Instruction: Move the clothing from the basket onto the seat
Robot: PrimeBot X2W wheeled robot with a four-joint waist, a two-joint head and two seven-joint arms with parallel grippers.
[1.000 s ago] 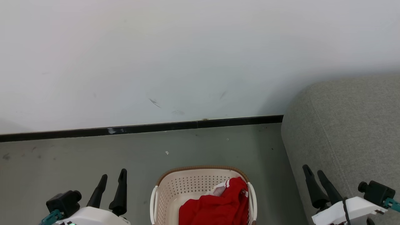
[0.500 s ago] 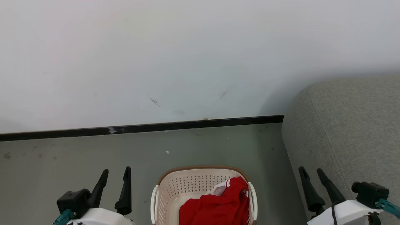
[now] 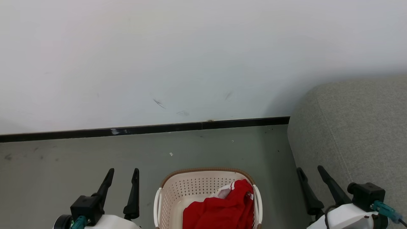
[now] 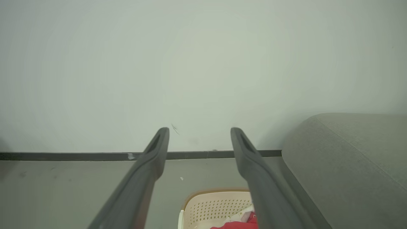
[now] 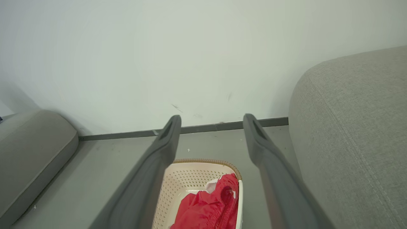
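1. Compared with a second ago, both arms stand closer in. My left gripper is nearer the basket, and my right gripper is slightly nearer it too, but still over the edge of the seat's flank. Basket and load are unchanged.
2. Left gripper: released, fingers spread wide, nothing between them. It hovers over bare floor left of the basket.
3. Right gripper: also released and empty, poised over the seat's edge.
4. The clothing lies in the basket as a red heap bunched against the right wall, with white trim showing at its far edge. None of it is on the seat.
5. The basket stands just beside the seat without touching it. I judge this placement keeps the carry short.
6. Assessment: the arms flank the basket with the jaws apart to prepare a downward reach, and no transfer is made yet. The heap's lean to the right favours my right gripper.
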